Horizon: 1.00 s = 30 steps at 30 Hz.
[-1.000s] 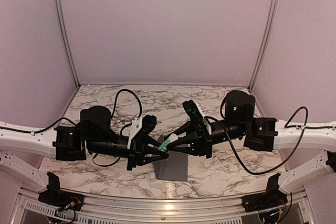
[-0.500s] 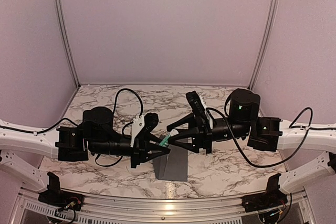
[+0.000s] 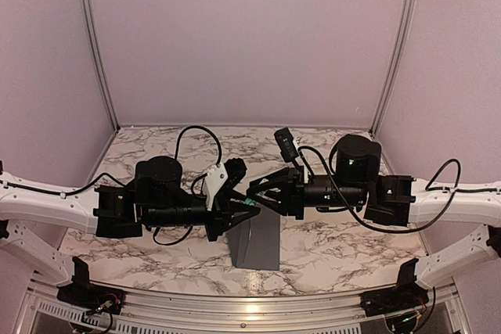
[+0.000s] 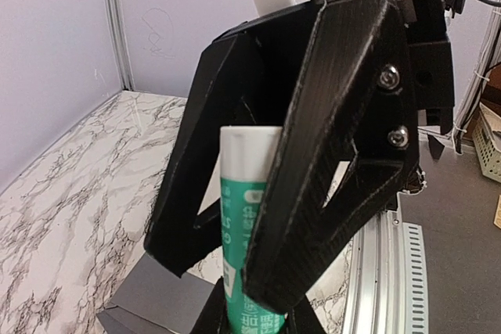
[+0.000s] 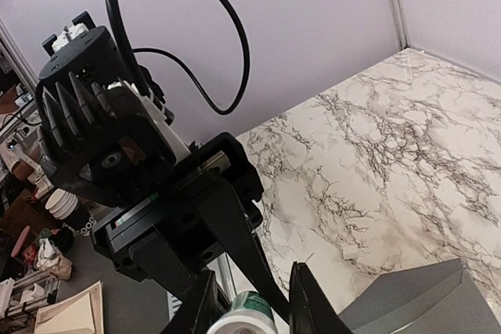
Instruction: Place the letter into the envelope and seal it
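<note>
Left pincer (image 3: 233,213) and right pincer (image 3: 257,195) now meet nose to nose above the envelope (image 3: 258,246).
From above: the arms have drawn together, the green-and-white tube (image 3: 248,204) almost hidden between them, likely glue for sealing; no letter shows, perhaps already inside. Left wrist: jaws narrow, clamped on the tube (image 4: 249,240), envelope (image 4: 149,303) on the surface (image 4: 70,193) below. Right wrist: fingers (image 5: 307,303) straddle the tube's (image 5: 241,321) white end, barely parted; whether they grip it, I can't tell.

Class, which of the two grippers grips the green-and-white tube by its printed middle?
The left gripper: the tube sits clamped between its fingers at the green print. The right gripper only brackets the tube's white end.
</note>
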### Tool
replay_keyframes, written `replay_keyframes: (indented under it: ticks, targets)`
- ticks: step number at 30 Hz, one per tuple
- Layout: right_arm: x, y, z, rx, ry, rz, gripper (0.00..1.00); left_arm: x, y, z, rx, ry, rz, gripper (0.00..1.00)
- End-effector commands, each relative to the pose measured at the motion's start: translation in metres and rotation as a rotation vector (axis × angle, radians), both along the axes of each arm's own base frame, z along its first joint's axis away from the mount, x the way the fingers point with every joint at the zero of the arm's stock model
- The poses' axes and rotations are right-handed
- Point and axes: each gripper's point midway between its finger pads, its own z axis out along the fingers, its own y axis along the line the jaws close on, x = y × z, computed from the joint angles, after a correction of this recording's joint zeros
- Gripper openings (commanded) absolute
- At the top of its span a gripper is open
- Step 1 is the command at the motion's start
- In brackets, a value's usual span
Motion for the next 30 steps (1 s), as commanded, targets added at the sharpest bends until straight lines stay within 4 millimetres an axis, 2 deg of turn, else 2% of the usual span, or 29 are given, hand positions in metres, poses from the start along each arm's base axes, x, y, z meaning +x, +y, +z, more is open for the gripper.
replay_keyframes:
  ticks: [1,3,6,10,11,14,16,21,30]
  targets:
    - [0.003,0.009,0.012,0.035,0.011,-0.009,0.25,0.009,-0.004,0.021,-0.050,-0.035,0.045,0.00]
    - [0.004,0.010,0.011,0.034,0.007,-0.010,0.24,0.009,-0.003,0.022,-0.053,-0.037,0.050,0.00]
    - [0.003,0.010,0.012,0.040,-0.019,-0.003,0.16,0.007,-0.003,0.022,-0.055,-0.035,0.038,0.00]
    - [-0.005,0.009,0.018,0.053,-0.063,0.040,0.14,0.002,-0.002,0.024,-0.061,-0.034,0.013,0.00]
    - [-0.007,0.009,0.020,0.057,-0.073,0.053,0.15,0.001,-0.002,0.024,-0.062,-0.034,0.008,0.00]
    - [-0.007,0.008,0.025,0.060,-0.086,0.053,0.30,0.000,0.000,0.024,-0.063,-0.034,0.004,0.00]
    - [-0.006,0.006,0.027,0.061,-0.089,0.041,0.34,0.000,0.002,0.024,-0.062,-0.035,0.008,0.00]
    - [-0.005,0.002,0.037,0.073,-0.099,0.020,0.35,0.000,0.004,0.022,-0.060,-0.036,0.013,0.00]
    - [0.004,-0.008,0.044,0.077,-0.107,-0.053,0.26,0.001,0.003,0.018,-0.050,-0.033,0.016,0.00]
